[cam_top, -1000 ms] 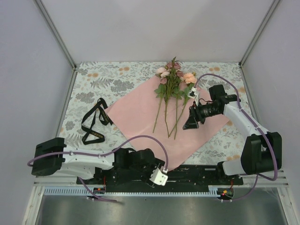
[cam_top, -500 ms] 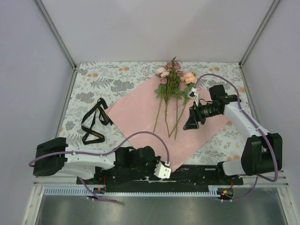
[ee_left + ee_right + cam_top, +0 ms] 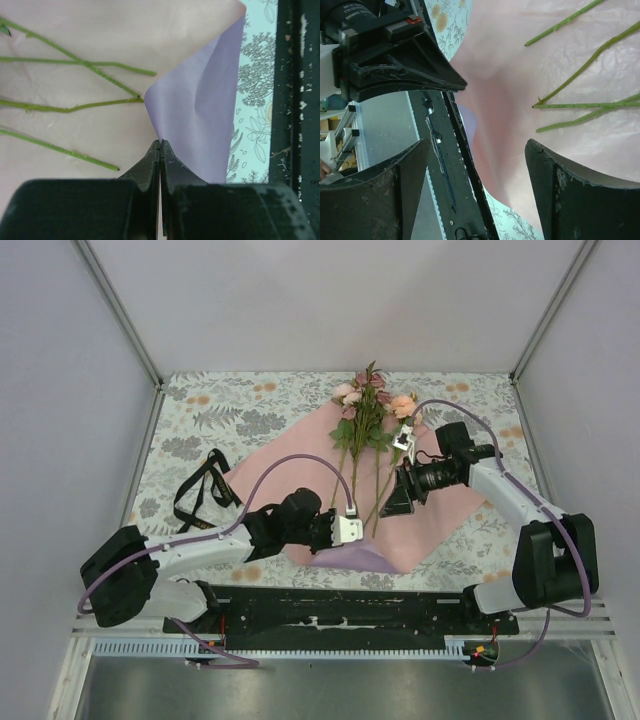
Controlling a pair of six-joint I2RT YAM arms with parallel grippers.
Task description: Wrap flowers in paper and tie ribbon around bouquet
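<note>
Paper (image 3: 290,465) laid diamond-wise mid-table (image 3: 200,405), pink face up. Near corner pinched in fully closed left gripper (image 3: 160,150), lilac underside turned up. Flowers (image 3: 365,415) laid on paper's far half, blooms at far corner. Right gripper (image 3: 475,150) spread wide, nothing held, above stem ends. Black ribbon (image 3: 200,505) looped near table's left edge.

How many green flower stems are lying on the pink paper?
4, all on the pink paper in the left wrist view: one stem slanting from top left, one crossing it, one ending at the purple fold, one lowest. More may be out of frame.
</note>
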